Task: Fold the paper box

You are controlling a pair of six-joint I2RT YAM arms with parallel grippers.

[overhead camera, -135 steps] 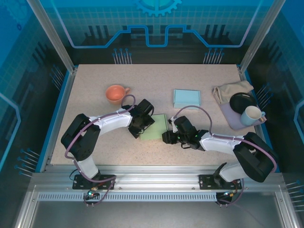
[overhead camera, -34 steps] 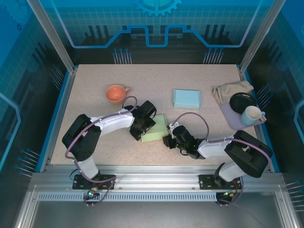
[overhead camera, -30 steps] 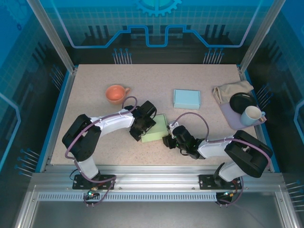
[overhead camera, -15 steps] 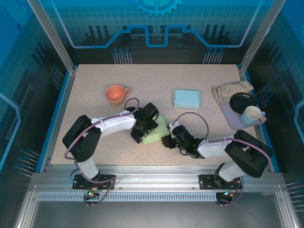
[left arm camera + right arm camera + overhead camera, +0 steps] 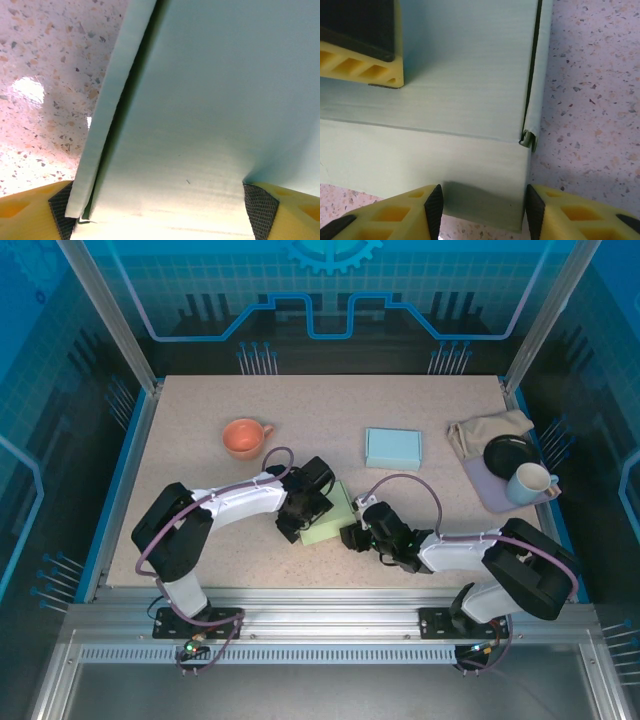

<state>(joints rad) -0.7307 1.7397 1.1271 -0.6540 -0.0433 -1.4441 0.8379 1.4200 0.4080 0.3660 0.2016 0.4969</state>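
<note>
With left gripper (image 5: 160, 210), clamps green box (image 5: 330, 518) across its width; with right gripper (image 5: 480, 212), straddles its corner, squeezing or not cannot tell. Sits on table (image 5: 330, 410), front middle.

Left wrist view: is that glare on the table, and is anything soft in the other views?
Left wrist: yes, a white glare patch on the table; the paper box looks soft. Right wrist: crisp, a shadow on the box. Top external: even, sharp.

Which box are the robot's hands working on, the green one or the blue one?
The pale green box, right between the left gripper and right gripper. The light blue box lies alone farther back on the table.
</note>
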